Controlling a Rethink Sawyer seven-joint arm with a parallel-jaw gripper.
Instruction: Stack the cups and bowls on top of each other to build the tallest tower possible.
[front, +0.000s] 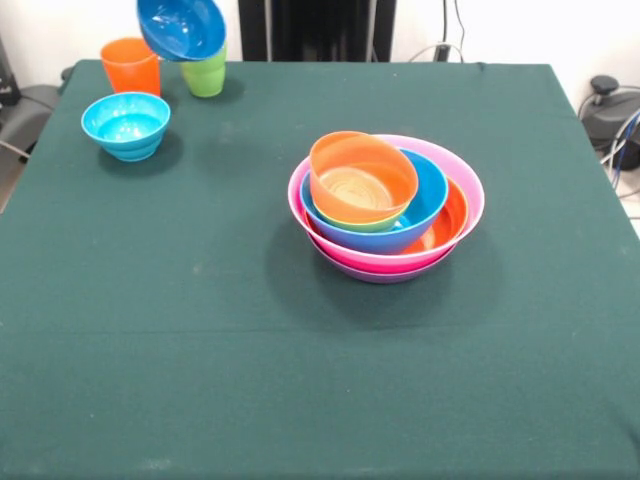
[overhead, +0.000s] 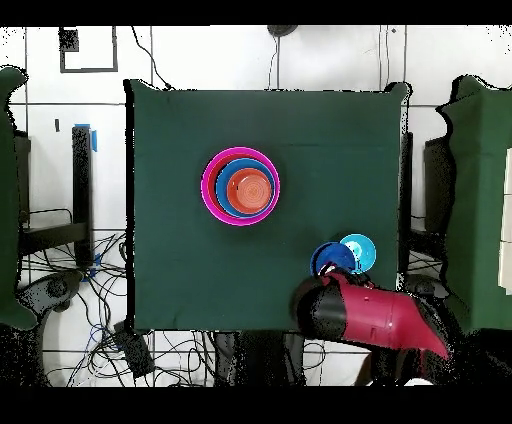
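Note:
The tower (front: 385, 205) stands right of the table's middle. A purple bowl (front: 385, 275) and a pink bowl (front: 470, 190) form its base. They hold a large orange bowl (front: 455, 215), a large blue bowl (front: 430, 195), a small lime green bowl (front: 365, 224) and a tilted small orange bowl (front: 362, 178). The tower also shows in the overhead view (overhead: 240, 187). A small dark blue bowl (front: 180, 28) hangs tilted above the lime green cup (front: 205, 75). The orange cup (front: 130, 65) stands beside it. My gripper (overhead: 322, 275) holds this bowl (overhead: 330, 258) at its rim and is mostly hidden under the arm.
A small light blue bowl (front: 125, 125) sits upright on the green tablecloth (front: 200, 330) in front of the orange cup. It also shows in the overhead view (overhead: 357, 250). The red arm (overhead: 375, 315) reaches in over the table's edge by the robot.

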